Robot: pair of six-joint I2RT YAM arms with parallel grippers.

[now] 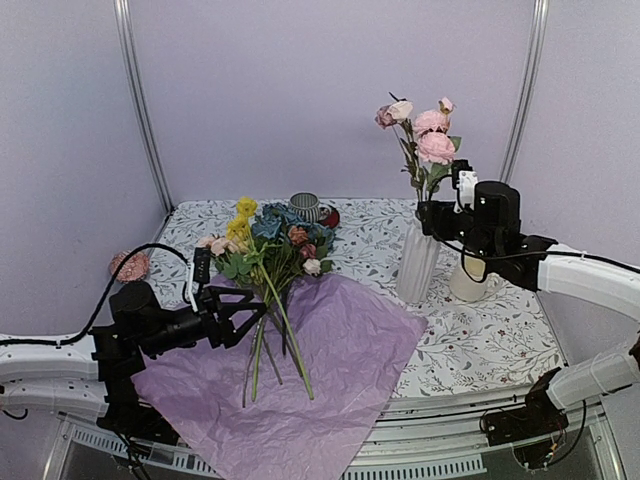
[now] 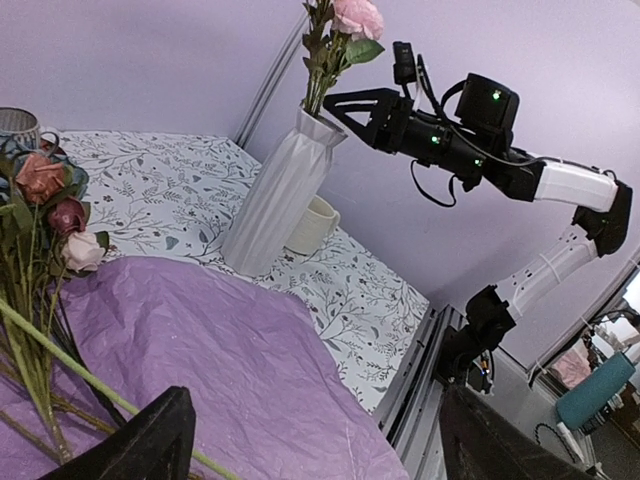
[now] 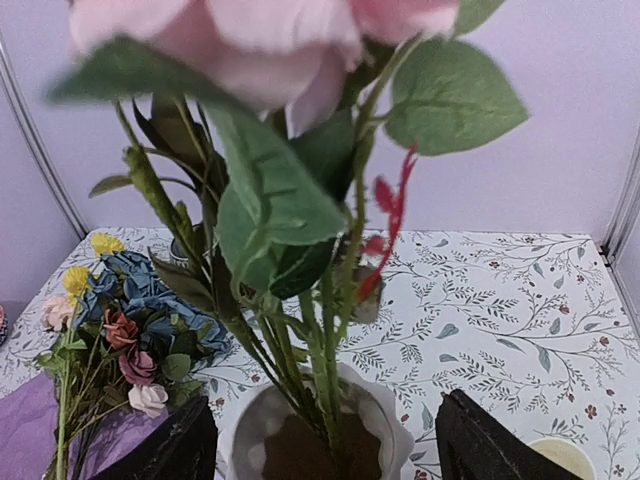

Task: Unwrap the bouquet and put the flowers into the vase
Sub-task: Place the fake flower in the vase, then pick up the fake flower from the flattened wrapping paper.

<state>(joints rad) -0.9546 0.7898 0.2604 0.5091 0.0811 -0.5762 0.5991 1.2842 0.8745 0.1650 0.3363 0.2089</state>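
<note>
The white ribbed vase [image 1: 418,262] stands at the right of the table with pink roses [image 1: 432,140] standing in it. My right gripper [image 1: 428,218] is open at the vase's mouth. In the right wrist view its fingers [image 3: 180,445] stand wide on either side of the rim [image 3: 395,425], and the green stems [image 3: 330,340] rise between them untouched. The other flowers [image 1: 268,245] lie loose on the spread purple tissue paper [image 1: 330,370]. My left gripper [image 1: 258,315] is open next to their stems, one stem [image 2: 60,350] running by its left finger [image 2: 150,445].
A cream mug [image 1: 468,285] stands just behind and to the right of the vase. A striped cup [image 1: 305,206] on a red saucer [image 1: 330,216] sits at the back behind the loose flowers. The paper hangs over the table's front edge.
</note>
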